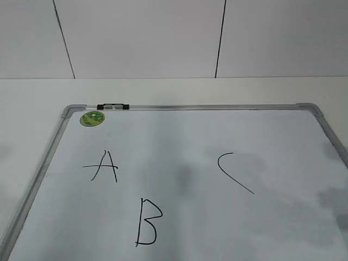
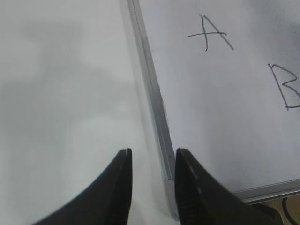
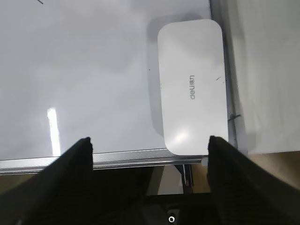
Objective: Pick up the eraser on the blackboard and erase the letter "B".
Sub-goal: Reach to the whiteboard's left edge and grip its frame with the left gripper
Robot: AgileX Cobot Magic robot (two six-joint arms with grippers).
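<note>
The blackboard (image 1: 190,157) is a white board with a silver-grey frame, lying flat. The letter "B" (image 1: 148,222) is near its front, with a black "A" (image 1: 102,166) to its upper left and a "C" curve (image 1: 234,172) to the right. The "B" also shows at the right edge of the left wrist view (image 2: 287,88). The eraser (image 3: 191,86), white with grey lettering, lies in the board's corner in the right wrist view only. My right gripper (image 3: 150,139) is wide open above the board's near frame, short of the eraser. My left gripper (image 2: 153,152) is open and empty over the board's left frame (image 2: 152,84).
A round green sticker (image 1: 92,118) and a black clip (image 1: 113,107) sit at the board's far left corner. The board lies on a white table (image 1: 32,103) with a tiled wall behind. Neither arm shows in the exterior view.
</note>
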